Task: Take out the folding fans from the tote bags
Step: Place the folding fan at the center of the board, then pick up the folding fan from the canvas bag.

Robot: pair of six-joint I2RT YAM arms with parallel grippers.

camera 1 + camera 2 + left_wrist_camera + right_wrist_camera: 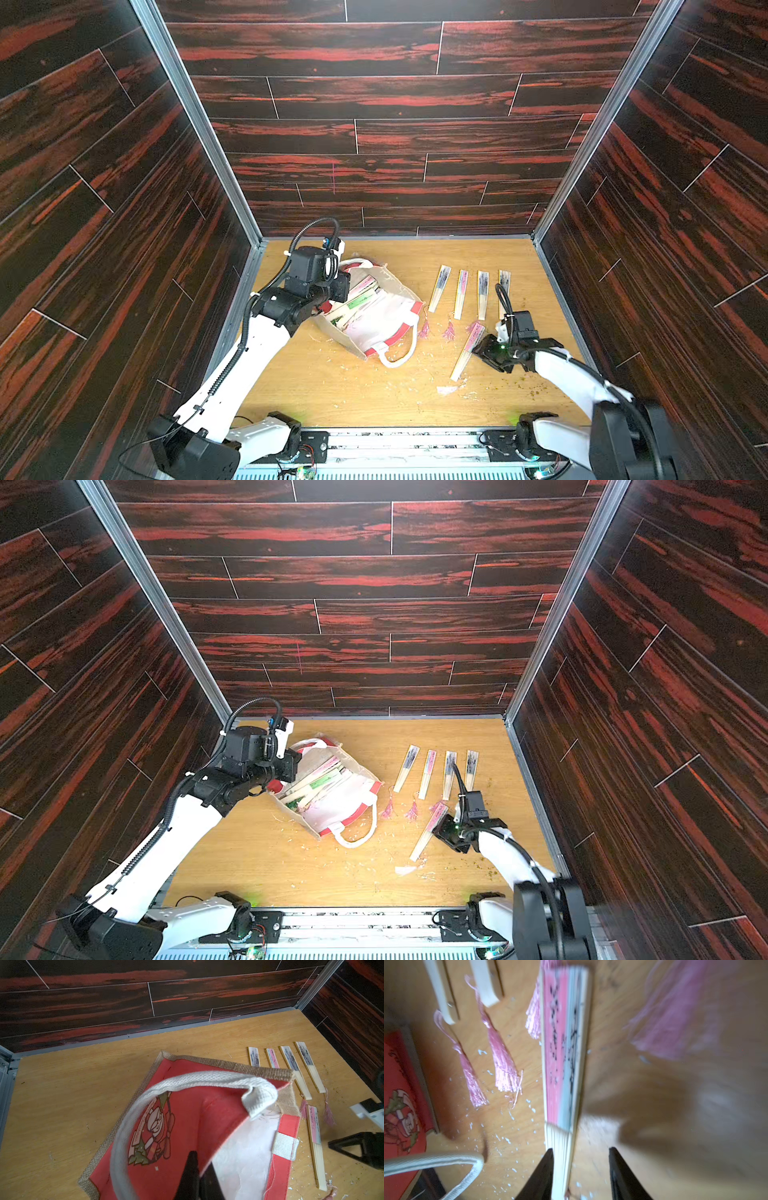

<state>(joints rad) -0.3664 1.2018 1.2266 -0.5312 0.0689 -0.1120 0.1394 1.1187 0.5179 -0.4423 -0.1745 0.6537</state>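
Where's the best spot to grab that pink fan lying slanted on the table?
Pinch the pink fan at its bare bamboo ribs, next to the printed paper, coming straight down from above. It lies flat and slim, so jaws across its narrow width fit; the right gripper is just beside it, open.

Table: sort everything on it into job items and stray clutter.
Job: tote bag; fans inside it; four fans in a row; fifth fan by the open right gripper; left gripper pinching the bag.
Clutter: white scrap; pale flecks.
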